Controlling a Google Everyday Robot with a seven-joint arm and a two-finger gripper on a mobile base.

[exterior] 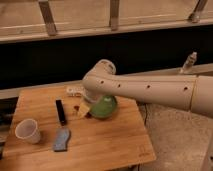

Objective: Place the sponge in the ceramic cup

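The blue-grey sponge (61, 139) lies flat on the wooden table (110, 145), near its front left. Left of it stands the small white ceramic cup (27, 130), upright and with its mouth showing. My gripper (83, 110) hangs high over the table's middle, just left of the green bowl (104, 107), above and to the right of the sponge. The white arm reaches in from the right and covers part of the bowl.
A long black bar (60, 112) lies between gripper and cup, above the sponge. A white printed box (75, 91) sits at the back behind the arm. Something small and red (76, 107) lies by the gripper. A dark wall with rails runs behind the table.
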